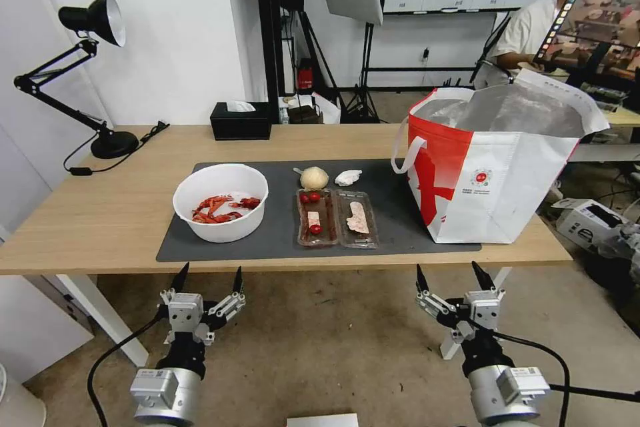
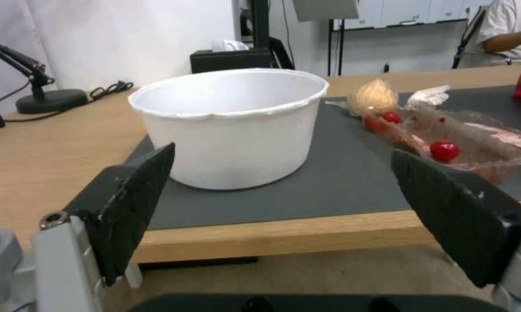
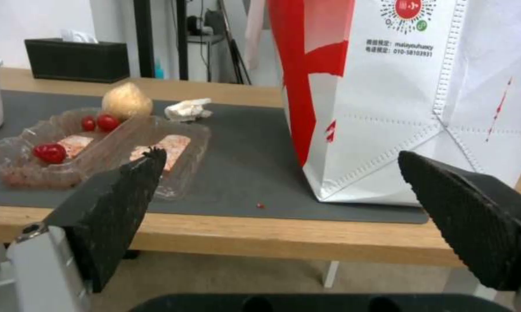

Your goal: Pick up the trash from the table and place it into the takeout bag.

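Bench [image 1: 100, 213]: bare wood at left end and front edge. Mat [image 1: 400, 213]: open lane between tray [image 1: 337, 218] and takeout bag [image 1: 497, 167]. Bowl [image 1: 221, 201] blocks left; bag mouth open upward.

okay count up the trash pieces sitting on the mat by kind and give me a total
Bowl with crayfish shells: 1
Clear plastic tray: 1
Beige lump: 1
Crumpled tissue: 1
Total: 4

Left gripper [image 1: 208, 278], right gripper [image 1: 451, 275]: black tapered fingers [image 2: 134, 203] with ribbed pads, silver-grey screwed knuckle blocks, black wrists, grey cylindrical forearm housings with small labels, black cables trailing.
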